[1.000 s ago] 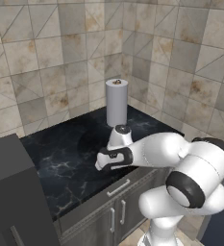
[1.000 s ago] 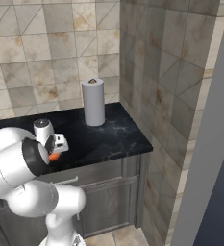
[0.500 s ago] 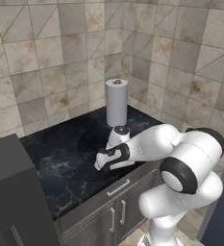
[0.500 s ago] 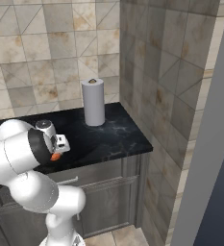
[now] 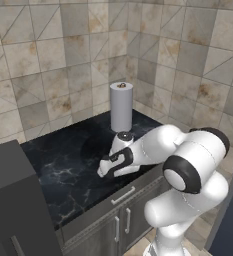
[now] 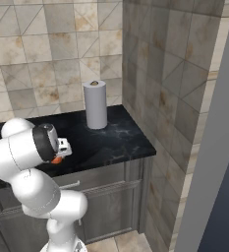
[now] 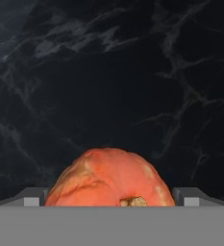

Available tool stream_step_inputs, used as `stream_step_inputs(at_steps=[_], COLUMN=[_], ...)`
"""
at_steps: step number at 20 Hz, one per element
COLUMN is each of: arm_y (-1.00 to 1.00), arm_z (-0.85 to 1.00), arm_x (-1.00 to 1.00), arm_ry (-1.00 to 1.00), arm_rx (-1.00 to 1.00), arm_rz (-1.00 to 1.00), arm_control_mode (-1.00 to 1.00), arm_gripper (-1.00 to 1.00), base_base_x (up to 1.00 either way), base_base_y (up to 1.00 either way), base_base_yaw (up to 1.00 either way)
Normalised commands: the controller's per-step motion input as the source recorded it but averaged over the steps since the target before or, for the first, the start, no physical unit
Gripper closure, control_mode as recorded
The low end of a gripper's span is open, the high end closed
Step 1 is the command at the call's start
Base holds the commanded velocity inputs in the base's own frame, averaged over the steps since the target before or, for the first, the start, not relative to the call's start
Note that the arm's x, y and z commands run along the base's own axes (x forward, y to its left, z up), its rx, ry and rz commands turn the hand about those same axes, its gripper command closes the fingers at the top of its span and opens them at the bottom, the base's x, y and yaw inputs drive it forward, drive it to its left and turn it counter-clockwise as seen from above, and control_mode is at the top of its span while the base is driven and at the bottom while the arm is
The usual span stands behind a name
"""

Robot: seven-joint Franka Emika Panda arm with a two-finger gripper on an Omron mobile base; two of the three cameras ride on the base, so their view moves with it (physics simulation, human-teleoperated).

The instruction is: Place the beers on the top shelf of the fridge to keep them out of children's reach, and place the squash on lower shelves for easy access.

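The squash, orange-red and flattened with a brown stem scar, lies on the black marble counter. In the hand view it sits between my two fingertips, which stand wide on either side of it. My gripper is open and straddles the fruit. In the left base view the hand is low over the counter's front part and hides the fruit. An orange sliver of the squash peeks out under the hand in the right base view. The beers and the fridge's shelves are out of view.
A grey paper-towel roll stands upright at the back of the counter, behind the hand. Tiled walls close the back and right. A dark grey block rises at the counter's left end. A tall grey panel stands at the right.
The hand has edged a little left and down toward the counter over the squash. Its jaws have stayed wide open.
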Motion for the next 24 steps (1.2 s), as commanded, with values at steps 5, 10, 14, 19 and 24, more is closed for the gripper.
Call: stream_step_inputs(at_steps=[5, 10, 14, 19, 24], arm_y=[0.00, -0.01, -0.08, -0.05, -0.03], arm_z=[-0.14, -0.03, 0.00, 0.00, 0.00], arm_x=[0.00, -0.04, -0.11, -0.04, 0.00], arm_ry=[0.00, 0.00, -0.04, -0.05, -0.02], arm_rx=[0.00, 0.00, 0.00, 0.00, 0.00], arm_rz=[-0.02, -0.02, 0.00, 0.00, 0.00], arm_control_mode=[-1.00, -1.00, -1.00, -1.00, -1.00], arm_gripper=[-1.00, -1.00, -1.00, -1.00, -1.00], base_base_x=[0.00, 0.00, 0.00, 0.00, 0.00], base_base_y=[0.00, 0.00, 0.00, 0.00, 0.00], base_base_yaw=[0.00, 0.00, 0.00, 0.00, 0.00])
